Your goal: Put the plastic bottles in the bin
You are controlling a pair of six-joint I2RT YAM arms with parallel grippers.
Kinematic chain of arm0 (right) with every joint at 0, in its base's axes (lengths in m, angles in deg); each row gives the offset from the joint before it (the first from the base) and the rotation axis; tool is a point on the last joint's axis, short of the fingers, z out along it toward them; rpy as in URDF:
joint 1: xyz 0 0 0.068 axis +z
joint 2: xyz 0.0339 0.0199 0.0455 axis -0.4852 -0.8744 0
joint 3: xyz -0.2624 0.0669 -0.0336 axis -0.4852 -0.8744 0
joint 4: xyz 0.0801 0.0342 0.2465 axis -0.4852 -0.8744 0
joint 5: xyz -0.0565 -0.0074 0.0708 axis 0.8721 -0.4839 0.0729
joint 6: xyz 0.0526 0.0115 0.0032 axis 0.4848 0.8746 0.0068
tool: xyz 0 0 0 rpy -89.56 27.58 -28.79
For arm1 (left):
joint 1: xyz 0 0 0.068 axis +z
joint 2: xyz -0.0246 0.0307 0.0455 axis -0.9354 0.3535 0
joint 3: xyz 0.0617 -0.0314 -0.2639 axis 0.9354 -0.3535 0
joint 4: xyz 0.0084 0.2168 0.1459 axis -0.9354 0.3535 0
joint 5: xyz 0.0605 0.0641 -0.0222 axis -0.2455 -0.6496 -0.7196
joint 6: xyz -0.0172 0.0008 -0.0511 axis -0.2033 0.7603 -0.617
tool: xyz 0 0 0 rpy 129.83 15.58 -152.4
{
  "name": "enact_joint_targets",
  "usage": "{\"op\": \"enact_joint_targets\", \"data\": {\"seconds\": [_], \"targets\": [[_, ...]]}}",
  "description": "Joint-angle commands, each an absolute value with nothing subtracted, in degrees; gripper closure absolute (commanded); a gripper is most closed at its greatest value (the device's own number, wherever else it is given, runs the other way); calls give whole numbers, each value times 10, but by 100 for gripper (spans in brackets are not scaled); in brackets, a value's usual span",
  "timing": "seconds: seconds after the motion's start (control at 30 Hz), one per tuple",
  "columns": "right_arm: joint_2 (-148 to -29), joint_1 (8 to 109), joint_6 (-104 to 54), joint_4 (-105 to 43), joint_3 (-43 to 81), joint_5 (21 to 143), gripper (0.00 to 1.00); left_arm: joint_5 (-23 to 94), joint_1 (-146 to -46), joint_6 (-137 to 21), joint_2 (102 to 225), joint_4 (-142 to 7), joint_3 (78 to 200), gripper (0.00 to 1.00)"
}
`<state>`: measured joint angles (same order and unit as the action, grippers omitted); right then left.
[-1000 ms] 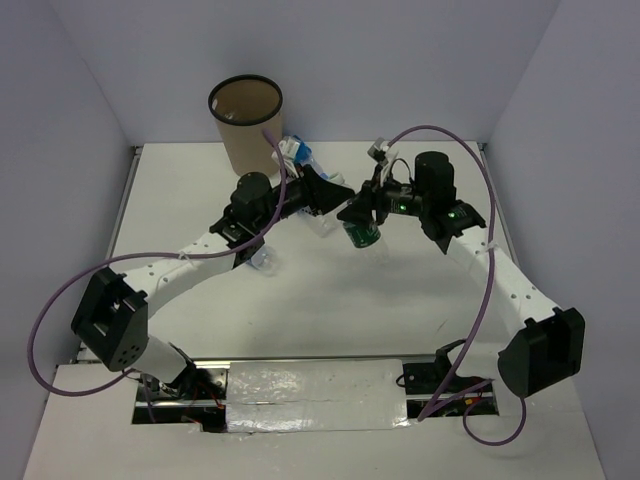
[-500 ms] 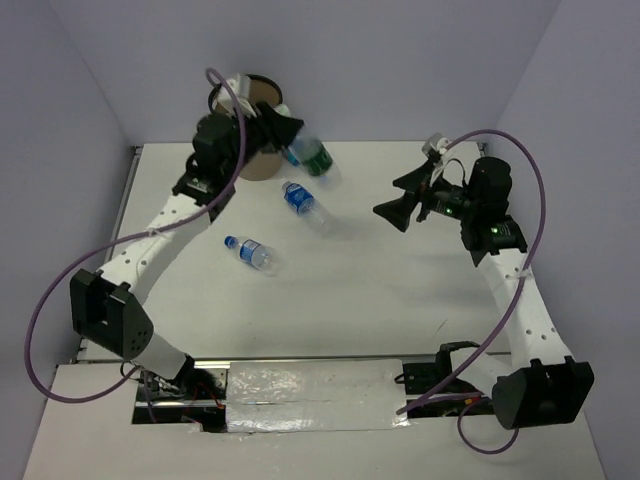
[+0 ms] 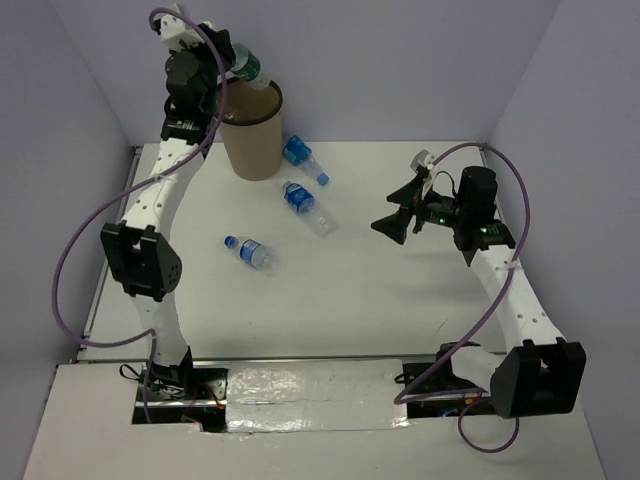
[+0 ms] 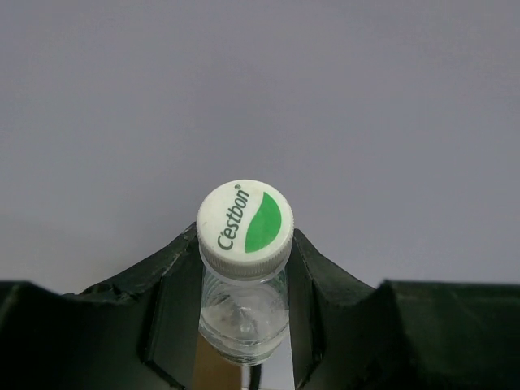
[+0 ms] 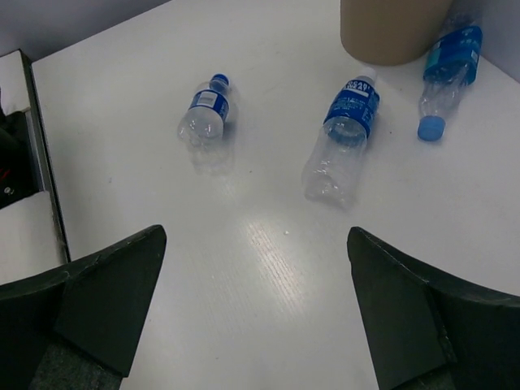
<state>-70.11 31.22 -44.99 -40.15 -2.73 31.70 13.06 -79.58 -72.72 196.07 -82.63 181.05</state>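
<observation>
**Top external view.** The left end effector (image 3: 228, 62) stands high at the far left, clamped on the green-label bottle (image 3: 248, 70). This bottle hangs tilted just above the black rim of the bin (image 3: 252, 135), and the arm hides part of that rim. The right end effector (image 3: 385, 225) is spread and holds nothing, above the surface (image 3: 400, 300). Three blue-label bottles lie on the surface: the far bottle (image 3: 303, 158) just beside the bin, the middle bottle (image 3: 303, 203) near it, and the near bottle (image 3: 248, 251) well apart.

**Left wrist view.** Both fingers (image 4: 171, 280) press the neck of the green-label bottle below its white-and-green cap (image 4: 245, 223). The body ends just above the lower edge. A tan sliver beneath it is too small to identify.

**Right wrist view.** The fingers (image 5: 106, 292) stand wide apart, touching nothing. The three lying bottles show beyond them. Only the bin's base shows, cut off by the top edge. Whether the far bottle touches the bin cannot be told.
</observation>
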Motion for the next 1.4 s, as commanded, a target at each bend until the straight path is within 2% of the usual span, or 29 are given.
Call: {"op": "enact_joint_targets", "data": {"seconds": [0.0,0.1,0.13,0.17,0.2,0.23,0.3,0.33,0.37,0.53,0.7,0.87,1.07,1.27,1.37], "targets": [[-731,309,-463,-365,-15,308,0,69,-795,-665,2042,-839,1871,100],[-757,309,-462,-362,0,315,0,62,-794,-645,2106,-805,1927,100],[-764,309,-463,-361,2,319,0,68,-792,-647,2122,-781,1951,97],[-771,308,-462,-361,6,324,0,73,-791,-649,2134,-766,1984,90],[-786,310,-461,-358,10,329,0,81,-791,-650,2141,-758,1989,78],[-794,312,-461,-357,20,334,0,98,-791,-654,2144,-753,1988,49],[-822,330,-451,-340,33,367,0,112,-792,-658,2128,-744,1971,25],[-834,340,-452,-336,41,384,0,130,-791,-659,2119,-744,1963,4],[-863,353,-451,-333,50,423,0,139,-792,-658,2109,-741,1948,1],[-992,471,-442,-371,160,608,0,193,-792,-673,2030,-700,1923,1],[-1134,513,-418,-391,266,738,0,292,-791,-696,1911,-664,1849,1],[-1218,522,-419,-448,331,717,0,346,-791,-742,1804,-657,1725,1],[-1255,542,-416,-449,331,707,0,373,-791,-790,1750,-638,1607,0],[-1305,544,-412,-466,358,726,2,409,-792,-873,1695,-706,1435,1],[-1312,546,-410,-474,359,705,2,416,-793,-907,1677,-699,1402,1]]}}
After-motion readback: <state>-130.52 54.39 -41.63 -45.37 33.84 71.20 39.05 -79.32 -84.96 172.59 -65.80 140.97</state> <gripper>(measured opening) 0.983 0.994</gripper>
